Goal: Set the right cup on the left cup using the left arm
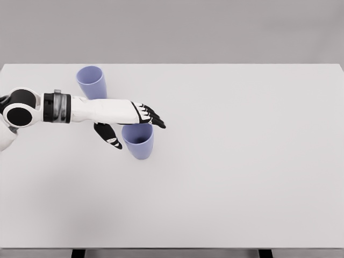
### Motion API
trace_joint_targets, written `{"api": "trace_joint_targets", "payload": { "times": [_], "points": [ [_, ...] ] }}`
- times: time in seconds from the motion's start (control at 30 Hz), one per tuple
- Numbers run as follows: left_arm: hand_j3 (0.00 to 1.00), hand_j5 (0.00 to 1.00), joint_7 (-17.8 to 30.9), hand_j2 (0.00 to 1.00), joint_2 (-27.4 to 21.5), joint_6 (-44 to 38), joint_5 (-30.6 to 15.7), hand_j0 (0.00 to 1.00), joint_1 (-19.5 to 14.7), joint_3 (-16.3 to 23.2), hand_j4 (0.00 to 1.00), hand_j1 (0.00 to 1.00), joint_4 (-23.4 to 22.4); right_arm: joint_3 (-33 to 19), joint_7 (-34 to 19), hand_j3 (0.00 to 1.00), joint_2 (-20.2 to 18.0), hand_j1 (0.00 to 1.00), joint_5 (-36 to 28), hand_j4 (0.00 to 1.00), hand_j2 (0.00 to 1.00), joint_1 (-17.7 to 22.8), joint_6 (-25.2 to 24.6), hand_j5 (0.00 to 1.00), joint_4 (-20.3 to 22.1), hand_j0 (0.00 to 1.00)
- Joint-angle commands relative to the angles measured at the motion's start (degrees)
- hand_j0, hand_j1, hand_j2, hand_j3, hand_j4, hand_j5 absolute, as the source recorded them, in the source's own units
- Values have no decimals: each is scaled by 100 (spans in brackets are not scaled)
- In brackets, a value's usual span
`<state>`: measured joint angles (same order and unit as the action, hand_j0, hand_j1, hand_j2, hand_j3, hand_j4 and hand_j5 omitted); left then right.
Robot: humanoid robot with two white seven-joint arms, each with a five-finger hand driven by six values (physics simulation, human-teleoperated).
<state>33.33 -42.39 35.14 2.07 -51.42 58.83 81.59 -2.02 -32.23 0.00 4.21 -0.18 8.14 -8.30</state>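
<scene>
Two lavender cups stand upright on the white table (242,161). The left cup (91,81) is near the far edge. The right cup (138,142) stands nearer the middle. My left hand (135,129) reaches in from the left and sits at the right cup's rim. Its fingers (153,116) stretch over the rim's far side and the thumb (109,136) hangs down on the cup's left, apart from the wall. The hand is open and grips nothing. The forearm crosses just in front of the left cup's base.
The table's far edge (215,64) runs just behind the left cup. The near edge (172,248) lies along the bottom of the view, with dark legs below it. My right arm does not show.
</scene>
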Motion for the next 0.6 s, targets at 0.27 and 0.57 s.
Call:
{"api": "trace_joint_targets", "payload": {
  "times": [0.27,0.57],
  "points": [
    [100,100,-2,100,38,-14,-40,100,0,-12,100,100,-3,0,-2,100,0,100,10,100,100,0,-5,100,4,100],
    [100,100,-2,100,47,-14,74,100,0,-12,100,100,-73,0,-2,100,0,100,10,100,100,0,-5,100,-5,100]
  ]
}}
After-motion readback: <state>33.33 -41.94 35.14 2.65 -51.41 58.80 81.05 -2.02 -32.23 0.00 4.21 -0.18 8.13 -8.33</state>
